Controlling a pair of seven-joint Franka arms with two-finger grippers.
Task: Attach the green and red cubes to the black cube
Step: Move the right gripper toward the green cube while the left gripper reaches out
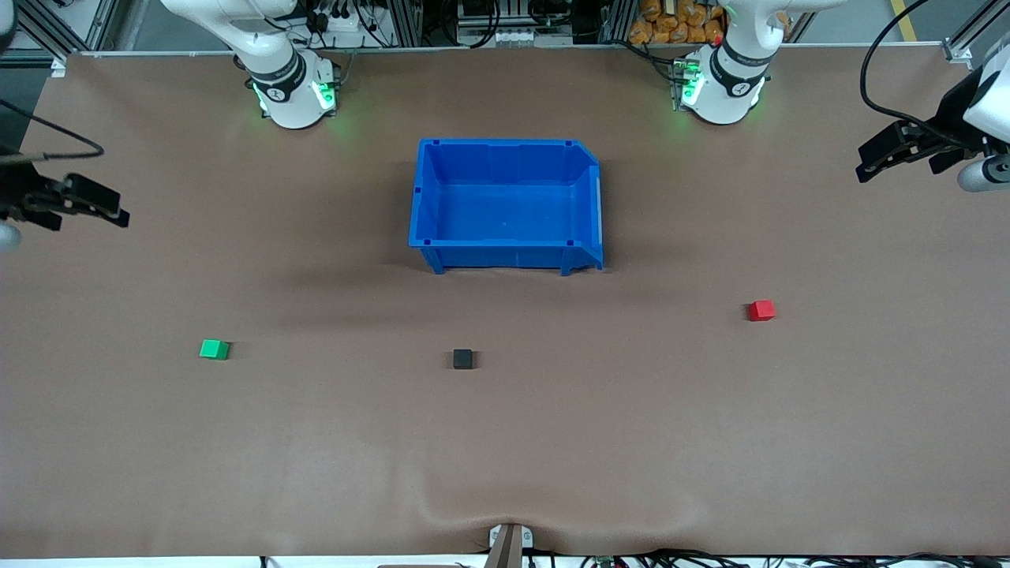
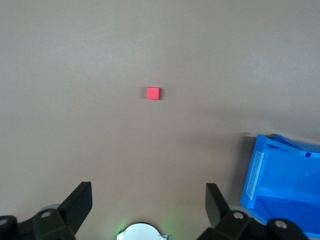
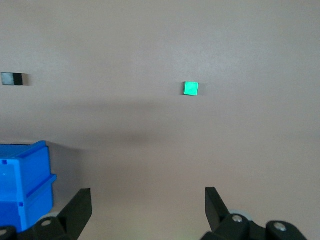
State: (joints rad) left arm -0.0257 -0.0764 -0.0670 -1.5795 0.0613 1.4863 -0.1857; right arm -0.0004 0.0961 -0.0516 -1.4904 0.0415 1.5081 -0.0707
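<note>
The black cube (image 1: 463,359) sits on the brown table (image 1: 505,457), closest to the front camera of all the things. It is alone, touching nothing, about midway between the two arms' ends of the table. It is well apart from both pincers. In the right wrist view the black cube (image 3: 12,78) shows at the edge of the picture.

The green cube (image 1: 214,349) lies toward the right arm's end of the table, just a bit farther from the front camera than the black cube. The right gripper (image 1: 102,207) hangs up in the air over that end of the table, well apart from the green cube. Its two fingers (image 3: 80,207) are spread wide and hold nothing. The green cube (image 3: 190,88) lies flat on the table out ahead of them.

The red cube (image 1: 761,310) lies toward the left arm's end, farther from the front camera than the other two cubes. The left gripper (image 1: 888,154) hangs in the air over that end of the table, well apart from the red cube. Its fingers (image 2: 80,204) are spread wide too, with nothing in them. The red cube (image 2: 153,93) lies out ahead of them.

The blue bin (image 1: 505,205) stands farthest from the front camera, between the two arm bases. Nothing can be seen in it.
</note>
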